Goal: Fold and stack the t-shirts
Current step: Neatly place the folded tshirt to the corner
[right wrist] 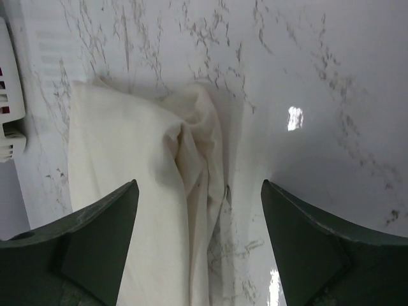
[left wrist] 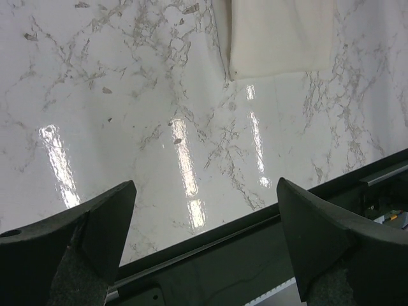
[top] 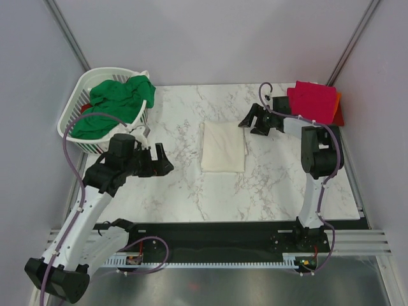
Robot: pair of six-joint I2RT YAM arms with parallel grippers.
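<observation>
While green t-shirt [top: 118, 102] fills basket [top: 67, 120], cream t-shirt [top: 223, 146] central; crimson t-shirt [top: 312, 101] right.

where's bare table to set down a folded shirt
Widest bare patch: the near strip of table between the cream shirt and the front edge. Also bare behind that shirt, between basket and pink shirts. Both far corners are crowded.

Jaws spread wide — folded cream t-shirt [left wrist: 280, 38] on marble table [left wrist: 127, 115].

Cream shirt [top: 223, 146] folded mid-table; green shirt [top: 115, 102] crumpled in basket [top: 65, 121]; crimson-pink shirt [top: 311, 101] atop orange shirt [top: 337, 102].
</observation>
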